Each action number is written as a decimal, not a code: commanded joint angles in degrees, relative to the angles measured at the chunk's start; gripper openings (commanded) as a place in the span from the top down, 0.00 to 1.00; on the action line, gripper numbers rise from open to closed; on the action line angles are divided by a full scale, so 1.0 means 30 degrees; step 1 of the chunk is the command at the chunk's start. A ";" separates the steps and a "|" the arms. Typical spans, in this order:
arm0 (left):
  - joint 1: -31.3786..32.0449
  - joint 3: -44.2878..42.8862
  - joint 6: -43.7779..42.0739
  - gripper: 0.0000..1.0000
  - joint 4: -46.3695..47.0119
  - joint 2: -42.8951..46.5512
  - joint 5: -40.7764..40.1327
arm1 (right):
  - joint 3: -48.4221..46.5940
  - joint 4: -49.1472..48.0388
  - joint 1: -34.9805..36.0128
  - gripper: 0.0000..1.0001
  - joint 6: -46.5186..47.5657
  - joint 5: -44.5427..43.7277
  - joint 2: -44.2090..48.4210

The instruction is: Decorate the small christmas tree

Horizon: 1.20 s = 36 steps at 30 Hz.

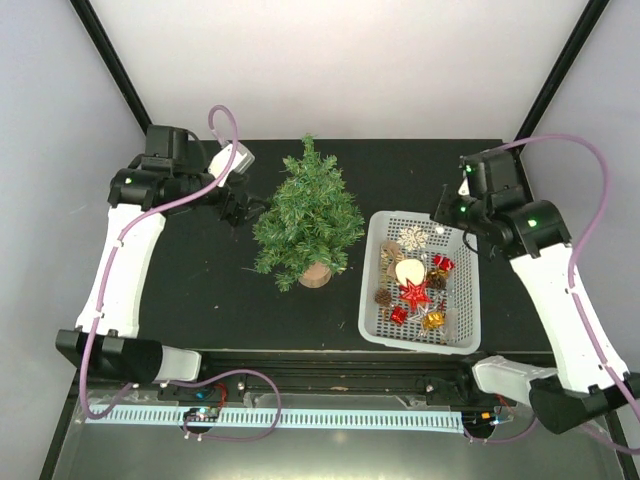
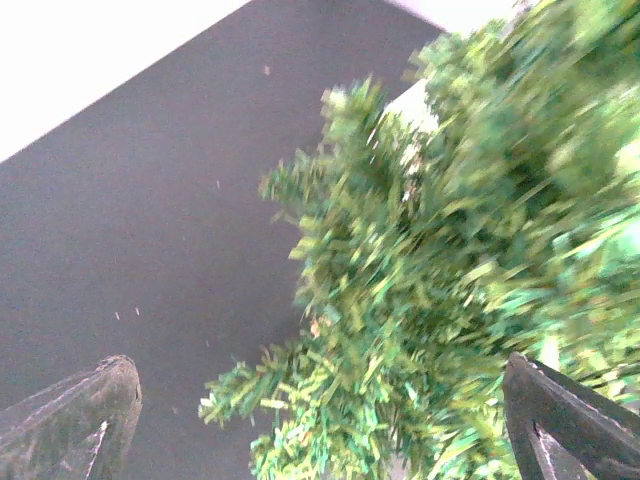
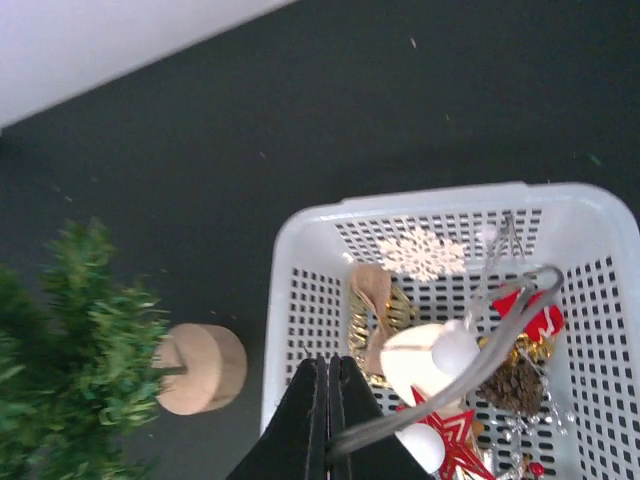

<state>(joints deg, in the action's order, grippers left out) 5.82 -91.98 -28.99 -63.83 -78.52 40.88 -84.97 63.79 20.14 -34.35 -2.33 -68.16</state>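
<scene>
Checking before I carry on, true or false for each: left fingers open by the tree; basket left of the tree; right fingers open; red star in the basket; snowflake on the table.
1. The left fingers are open beside the tree. True.
2. The basket sits left of the tree. False: it is on the tree's right.
3. The right fingers are open. False: they are shut over the basket, apparently pinching a grey loop.
4. A red star lies in the basket. True.
5. The snowflake lies on the table. False: it is in the basket.
</scene>
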 commanded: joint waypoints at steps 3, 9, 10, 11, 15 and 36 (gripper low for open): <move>0.0598 -0.1976 -0.0162 0.01 0.1203 0.0950 0.1968 | -0.3528 0.1077 -0.0093 0.99 0.0885 0.0403 0.0993; 0.1634 -0.2727 -0.0184 0.01 0.1902 0.1375 0.3166 | -0.8370 0.1779 -0.0115 0.99 0.1575 0.0846 0.0601; 0.1955 -0.2871 -0.0187 0.01 0.1849 0.1363 0.3314 | -0.9109 0.1788 -0.0098 0.99 0.1649 0.1052 0.0488; 0.2306 -0.3021 -0.0250 0.01 0.1743 0.1317 0.3534 | -0.9784 0.1727 -0.0093 0.99 0.1593 0.1221 0.0353; 0.4430 -0.3235 -0.0577 0.01 0.1661 0.1080 0.3049 | -1.2213 0.1044 -0.0092 0.99 0.0928 0.2555 -0.0277; 1.1947 -0.3741 0.0509 0.01 0.4413 -0.1852 -0.1542 | -1.5068 -0.2998 -0.0086 0.99 -0.3104 0.6171 -0.1021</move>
<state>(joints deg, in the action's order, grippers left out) 41.32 -100.31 -29.04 -54.17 -84.12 42.72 -129.01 56.62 20.14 -42.54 14.70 -71.77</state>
